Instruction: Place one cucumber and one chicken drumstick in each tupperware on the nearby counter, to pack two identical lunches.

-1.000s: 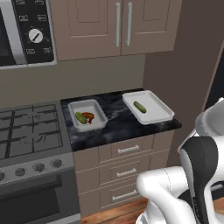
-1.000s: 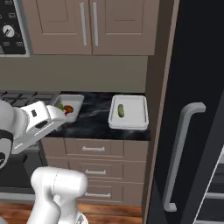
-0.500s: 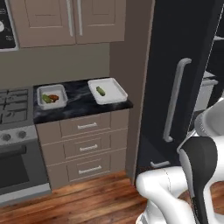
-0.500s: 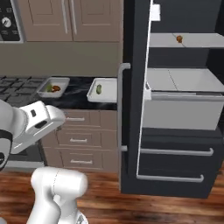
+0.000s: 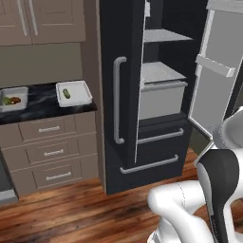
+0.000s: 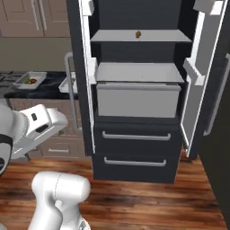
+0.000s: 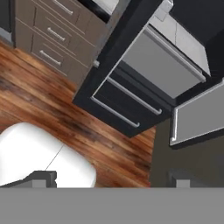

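**Open gripper aimed at the floor before the open fridge**

The gripper [image 7: 111, 180] was seen in the hand view with its two dark finger tips set wide apart and nothing held between them; beyond them lay the wooden floor [image 7: 52, 109] in front of the fridge's lower drawers.

The black fridge [image 6: 134, 148] was taken as the landmark. Both of its doors were swung open in the right base view. Inside it, a small brown item [image 6: 138, 34], too small to be identified, was seen on the upper grey shelf [image 6: 112, 37]. Below that shelf a white box-shaped bin [image 6: 138, 99] was set, and beneath the bin two dark drawers with silver bar handles were closed.

To the left of the fridge, the black marbled counter [image 5: 40, 107] was seen above brown wooden drawers [image 5: 47, 152]. On it, the nearer tupperware [image 5: 81, 98] was placed just beside the fridge's side wall, and a single green cucumber [image 5: 66, 93] was lying in it. The farther tupperware [image 5: 18, 93] was set further left of the fridge on the same counter, apart from the first; green and reddish-brown food [image 5: 11, 100] was seen in it, though the separate pieces could not be told apart. In the right base view the nearer container was partly hidden behind the fridge's left door [image 6: 81, 72].

Beige wall cabinets [image 5: 42, 21] were hung above the counter, left of the fridge.
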### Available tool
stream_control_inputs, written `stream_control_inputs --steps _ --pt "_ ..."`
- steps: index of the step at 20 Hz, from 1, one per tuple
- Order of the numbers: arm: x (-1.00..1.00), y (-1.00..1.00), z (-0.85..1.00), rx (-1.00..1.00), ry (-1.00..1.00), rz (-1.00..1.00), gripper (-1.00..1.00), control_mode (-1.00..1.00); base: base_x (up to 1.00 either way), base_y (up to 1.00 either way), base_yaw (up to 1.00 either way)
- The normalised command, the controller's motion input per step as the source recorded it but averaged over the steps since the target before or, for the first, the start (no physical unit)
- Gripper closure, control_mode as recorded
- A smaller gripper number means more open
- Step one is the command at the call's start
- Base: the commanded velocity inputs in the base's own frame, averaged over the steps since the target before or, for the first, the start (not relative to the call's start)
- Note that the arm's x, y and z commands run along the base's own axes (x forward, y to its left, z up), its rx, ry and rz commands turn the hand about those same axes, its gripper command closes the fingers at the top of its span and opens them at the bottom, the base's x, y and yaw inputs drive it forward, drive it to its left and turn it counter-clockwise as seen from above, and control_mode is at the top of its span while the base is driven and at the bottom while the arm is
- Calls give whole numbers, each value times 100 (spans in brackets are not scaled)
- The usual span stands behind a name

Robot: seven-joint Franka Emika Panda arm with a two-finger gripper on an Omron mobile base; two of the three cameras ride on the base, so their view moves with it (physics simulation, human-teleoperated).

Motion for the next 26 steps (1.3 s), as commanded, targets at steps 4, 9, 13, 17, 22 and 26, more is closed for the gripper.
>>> stream_control_inputs --steps 4,9,13,17,22,26 --pt "0 0 0 0 0 0 -100 100 5 -100 0" --pt "0 0 0 0 0 0 -100 100 13 -94 0" --pt "0 0 0 0 0 0 -100 100 24 -11 0" --pt "0 0 0 0 0 0 -100 100 49 7 0" --pt "0 0 0 0 0 0 -100 100 81 7 1" --pt "0 0 0 0 0 0 -100 100 80 1 11"
